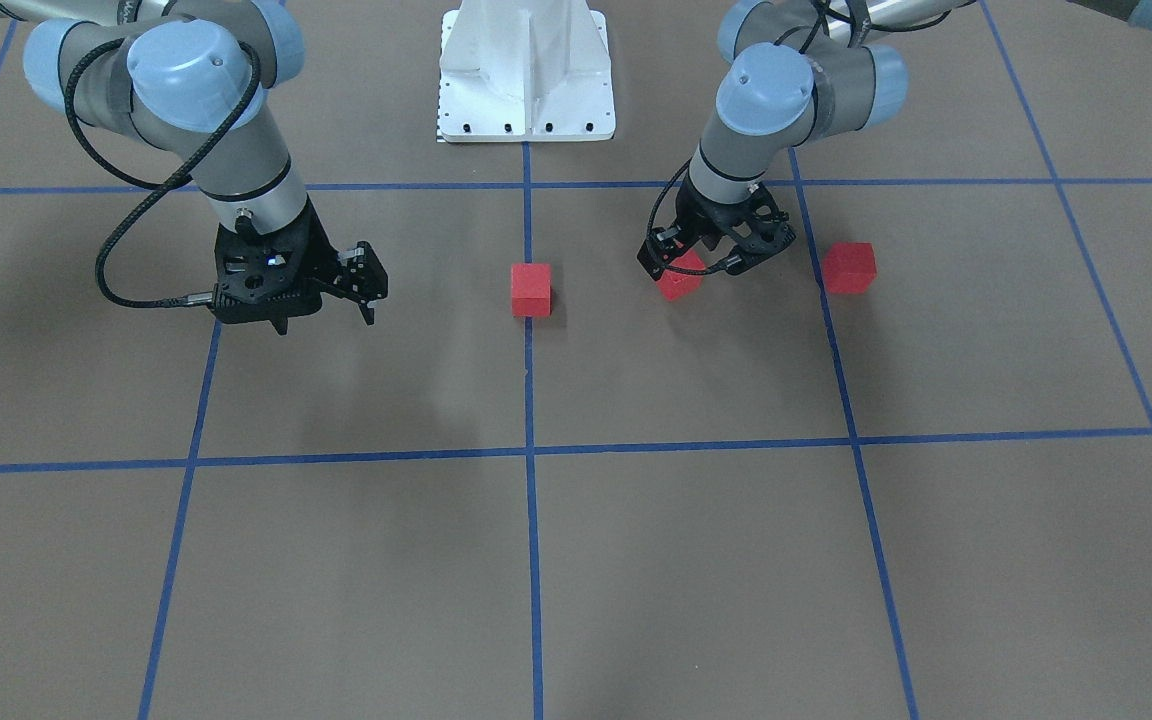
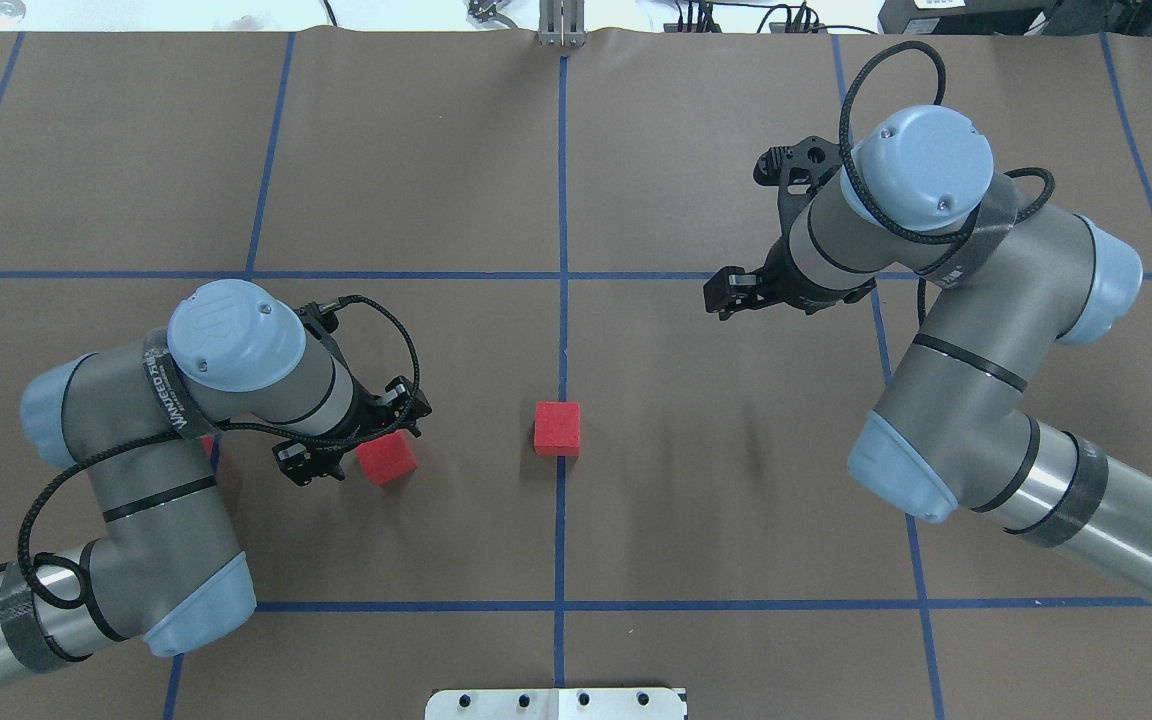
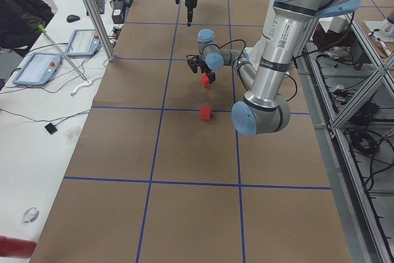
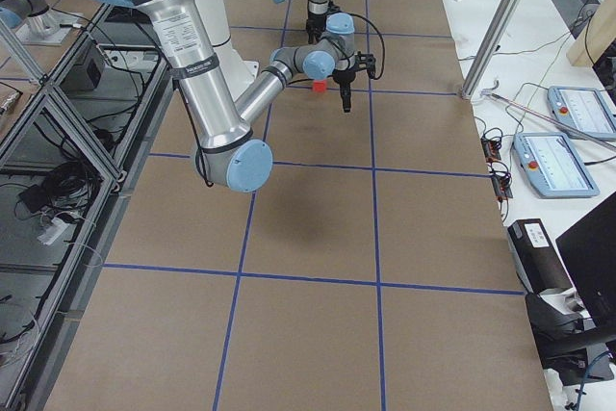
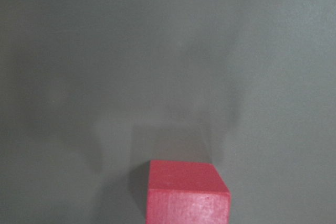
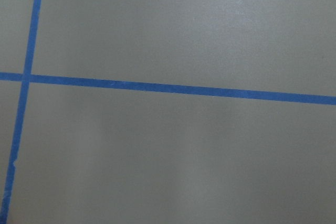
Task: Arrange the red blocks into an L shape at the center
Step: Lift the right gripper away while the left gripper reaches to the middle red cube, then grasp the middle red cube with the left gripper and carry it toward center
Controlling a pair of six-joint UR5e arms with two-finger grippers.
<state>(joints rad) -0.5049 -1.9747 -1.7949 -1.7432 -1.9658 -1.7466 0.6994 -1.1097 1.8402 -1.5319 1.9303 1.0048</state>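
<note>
Three red blocks lie on the brown table. One block sits on the centre blue line and also shows in the overhead view. A second block, turned at an angle, lies just under my left gripper. That gripper's jaws stand spread wider than the block. The block also shows in the overhead view and low in the left wrist view. The third block lies beyond my left arm, which mostly hides it in the overhead view. My right gripper is open and empty, hovering well away from the blocks.
Blue tape lines divide the table into squares. The white robot base stands at the table's edge on the robot's side. The right wrist view shows only bare table and tape.
</note>
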